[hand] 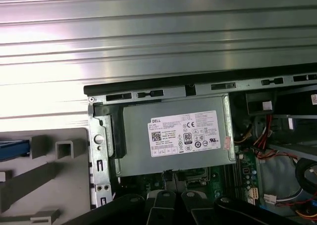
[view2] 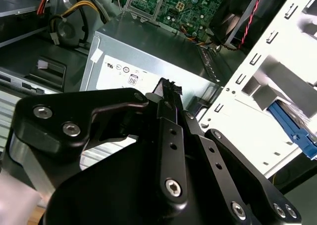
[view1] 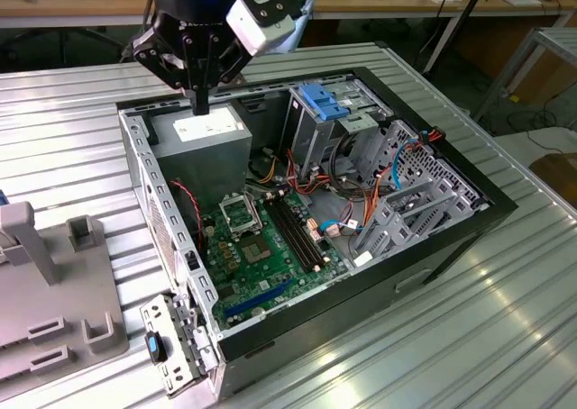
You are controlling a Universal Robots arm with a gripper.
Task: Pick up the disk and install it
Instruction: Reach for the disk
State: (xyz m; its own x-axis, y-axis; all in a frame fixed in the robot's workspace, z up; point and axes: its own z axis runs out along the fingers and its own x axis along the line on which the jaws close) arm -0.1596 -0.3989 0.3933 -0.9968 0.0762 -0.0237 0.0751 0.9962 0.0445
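Observation:
My gripper [view1: 200, 105] hangs over the grey power supply [view1: 209, 139] in the back corner of the open computer case [view1: 491, 213], its black fingers shut with nothing between them. In both wrist views the fingertips [view2: 167, 90] point down at the supply's labelled top [hand: 184, 135]. The disk lies outside the case on a grey fixture [view1: 54, 301] at the exterior view's left. Only its bright blue rail shows, at the frame edge [view1: 2, 198] and in both wrist views [hand: 14, 149] [view2: 293, 130]. The gripper is well apart from it.
Inside the case are a green motherboard [view1: 266, 247], coloured cables [view1: 315, 179] and a pale-blue ribbed bracket [view1: 323, 99] on the drive cage. A metal drive bay [view1: 406, 211] stands at the exterior view's right. The case sits on a ribbed metal table [view1: 433, 337].

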